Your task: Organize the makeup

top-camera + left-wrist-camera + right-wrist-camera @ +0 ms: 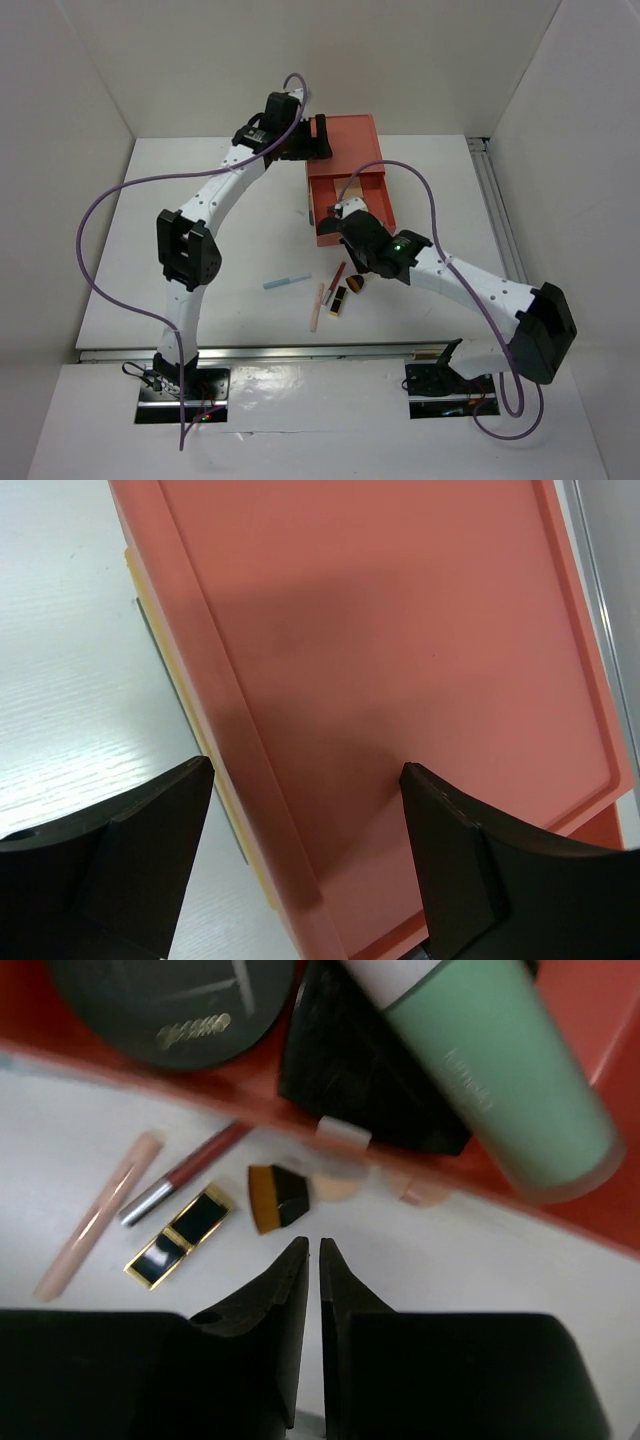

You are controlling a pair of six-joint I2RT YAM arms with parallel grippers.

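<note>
The makeup lies partly on the table at the top view's centre, lipstick, brush and pink pencil, partly in the coral drawer just above, mint tube and black compact, while we hold our left fingers wide astride the box edge and our right fingers almost together, empty.

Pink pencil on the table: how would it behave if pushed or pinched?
The pink pencil looks slim and round, so a sideways push would probably roll it. Lying flat on the table, it offers little height to pinch and may slip. It appears straight, so likely stiff.
</note>
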